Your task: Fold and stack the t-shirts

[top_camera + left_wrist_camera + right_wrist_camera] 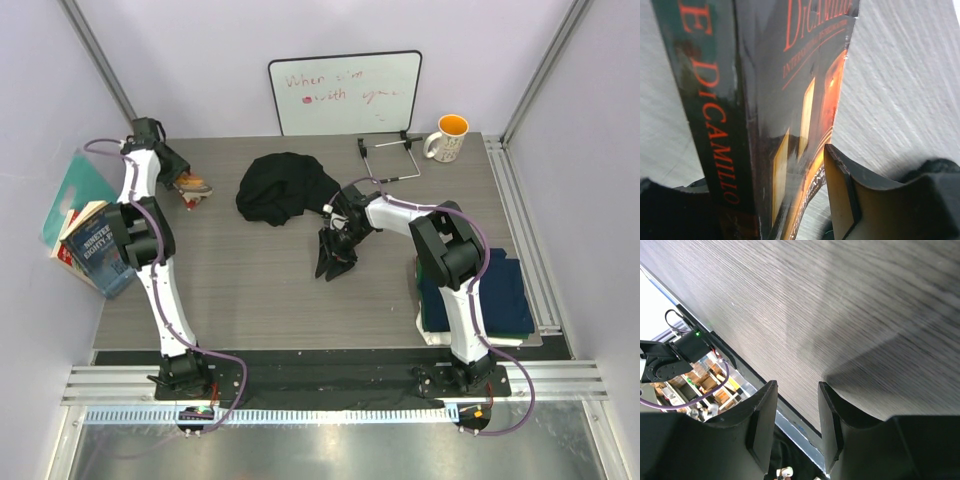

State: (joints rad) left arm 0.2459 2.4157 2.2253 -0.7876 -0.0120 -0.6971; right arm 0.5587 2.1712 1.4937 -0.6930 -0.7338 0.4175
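Note:
A crumpled black t-shirt (pixel 285 188) lies at the back middle of the table. A dark flap of it (pixel 332 264) hangs by my right gripper (pixel 338 240). In the right wrist view that gripper (pixel 797 386) is open with only bare table between its fingers, and the dark space beyond the table's edge shows low near the palm. Folded t-shirts, navy on top (pixel 480 290), are stacked at the right. My left gripper (pixel 183 178) at the far left is shut on a dark book (pixel 790 100) lettered DiCamillo, whose spine hides the left finger.
A whiteboard (pixel 345 92) leans on the back wall. Beside it are a wire stand (pixel 390 155) and an orange-lined mug (pixel 448 138). More books (pixel 95 240) and a teal folder (pixel 75 185) lean off the table's left edge.

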